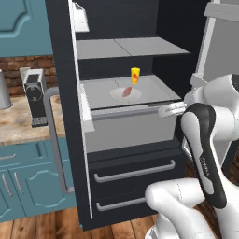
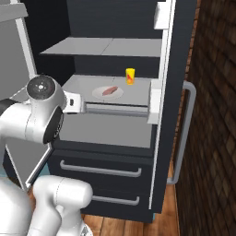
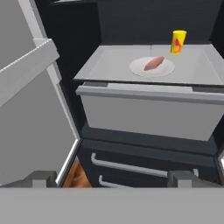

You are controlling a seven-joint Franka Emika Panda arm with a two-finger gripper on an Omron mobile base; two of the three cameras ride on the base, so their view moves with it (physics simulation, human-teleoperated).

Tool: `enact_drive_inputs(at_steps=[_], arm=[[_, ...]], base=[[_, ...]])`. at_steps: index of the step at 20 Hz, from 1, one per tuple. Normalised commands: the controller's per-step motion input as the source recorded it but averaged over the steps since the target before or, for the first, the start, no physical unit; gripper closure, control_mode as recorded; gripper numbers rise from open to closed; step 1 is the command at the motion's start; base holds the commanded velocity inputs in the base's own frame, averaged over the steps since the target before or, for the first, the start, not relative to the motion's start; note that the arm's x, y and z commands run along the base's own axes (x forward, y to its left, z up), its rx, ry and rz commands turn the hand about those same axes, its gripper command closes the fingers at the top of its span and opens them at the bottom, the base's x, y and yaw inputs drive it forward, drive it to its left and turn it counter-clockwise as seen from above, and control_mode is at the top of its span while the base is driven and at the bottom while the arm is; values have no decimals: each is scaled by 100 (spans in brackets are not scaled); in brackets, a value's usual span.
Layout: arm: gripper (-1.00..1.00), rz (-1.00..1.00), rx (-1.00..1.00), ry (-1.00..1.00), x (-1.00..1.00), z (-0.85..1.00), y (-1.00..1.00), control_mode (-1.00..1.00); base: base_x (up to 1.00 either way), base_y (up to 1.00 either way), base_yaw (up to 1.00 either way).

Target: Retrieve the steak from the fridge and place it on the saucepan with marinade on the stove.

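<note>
Steak (image 3: 154,63) on a white plate (image 3: 140,68), mid-shelf of the open fridge (image 1: 65,140), just beside a yellow carton (image 3: 178,42). We see the gripper (image 3: 113,178) fully open and empty, well short of the shelf, presumably lined up for the reach.
</note>
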Motion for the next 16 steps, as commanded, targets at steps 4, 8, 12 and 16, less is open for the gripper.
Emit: enact_drive_inputs(at_steps=[4, 8, 12, 16], arm=[[-100, 0, 0, 0, 36, 0, 0, -100], [-100, 0, 0, 0, -19, 0, 0, -100], [-100, 0, 0, 0, -37, 0, 0, -100], [-100, 0, 0, 0, -29, 0, 0, -100]], base=[[0, 0, 0], [0, 0, 0], [0, 0, 0], [0, 0, 0]])
